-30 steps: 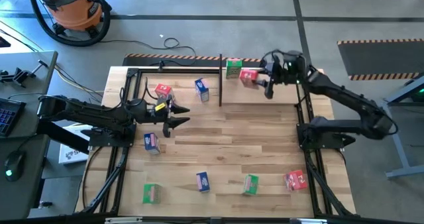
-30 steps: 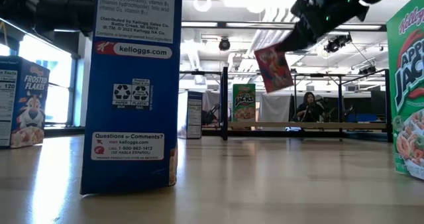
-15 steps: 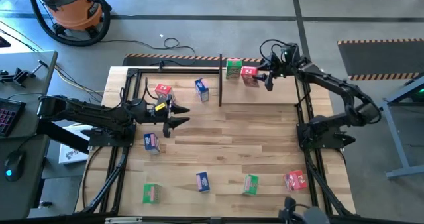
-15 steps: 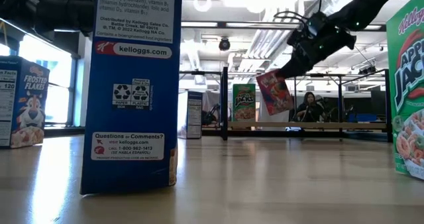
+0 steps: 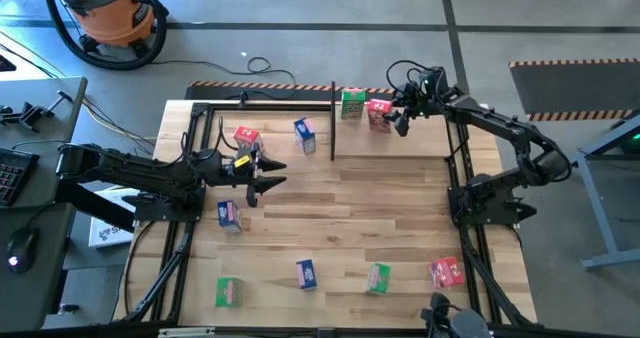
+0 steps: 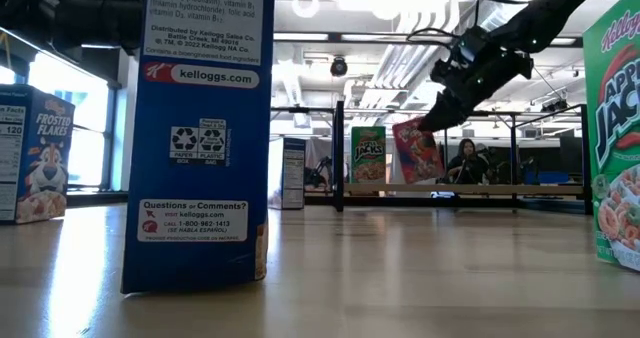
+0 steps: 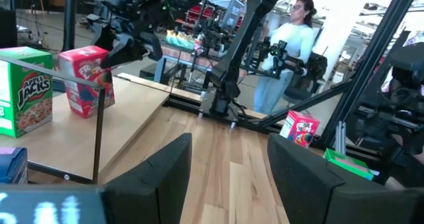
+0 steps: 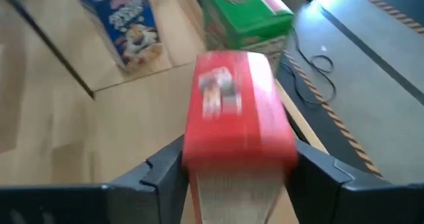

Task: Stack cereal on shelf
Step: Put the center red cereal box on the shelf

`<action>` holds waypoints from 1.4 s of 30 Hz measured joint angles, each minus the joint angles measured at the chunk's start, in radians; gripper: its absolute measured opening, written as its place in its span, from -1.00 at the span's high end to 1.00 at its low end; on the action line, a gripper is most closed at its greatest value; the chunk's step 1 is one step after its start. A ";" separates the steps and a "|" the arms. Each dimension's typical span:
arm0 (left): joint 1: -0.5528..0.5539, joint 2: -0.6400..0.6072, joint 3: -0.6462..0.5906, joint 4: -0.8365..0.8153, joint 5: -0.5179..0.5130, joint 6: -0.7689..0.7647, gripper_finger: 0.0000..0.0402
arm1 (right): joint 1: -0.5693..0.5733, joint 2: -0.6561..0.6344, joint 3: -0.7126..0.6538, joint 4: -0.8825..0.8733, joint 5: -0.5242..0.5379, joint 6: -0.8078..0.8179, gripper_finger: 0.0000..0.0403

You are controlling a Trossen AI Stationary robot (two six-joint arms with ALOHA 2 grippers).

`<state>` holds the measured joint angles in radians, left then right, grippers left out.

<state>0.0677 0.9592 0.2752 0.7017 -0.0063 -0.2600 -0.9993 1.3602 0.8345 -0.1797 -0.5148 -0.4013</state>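
Note:
My right gripper [image 5: 393, 115] is at the far side of the table, opening around a red cereal box [image 5: 378, 112] right beside a green cereal box [image 5: 352, 103] that stands upright on the shelf. The shelf is a black rod rack whose tall upright post [image 5: 332, 118] stands left of the green box. In the low view the red box [image 6: 420, 150] is tilted next to the green box [image 6: 367, 155]. My left gripper [image 5: 270, 175] is open and empty, left of the table's middle. My right gripper has the red box between its two fingers [image 8: 162, 168], one on each broad face. The fingers slant down from the table's right. The box is tilted, its top leaning toward the green box; I cannot tell whether its lower edge [image 6: 425, 180] touches the shelf.
Loose boxes stand about the table: red [image 5: 246, 137] and blue [image 5: 305, 130] left of the post, blue [image 5: 229, 215] near my left gripper, green [image 5: 228, 292], blue [image 5: 306, 274], green [image 5: 378, 278] and red [image 5: 446, 272] along the near side. A person [image 6: 465, 163] is beyond the table.
My right gripper has gone down and a little toward the far edge with the red box. The box has come down from well above the shelf to the green box's level and now stands close beside it, still tilted.

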 joint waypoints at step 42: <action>0.118 0.019 0.001 -0.029 -0.088 -0.087 0.94 | 0.279 -0.073 -0.136 -0.160 0.526 0.423 0.95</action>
<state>0.1861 0.9779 0.2767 0.6724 -0.0943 -0.3470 -0.7200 1.2874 0.6987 -0.3400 0.0116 0.0219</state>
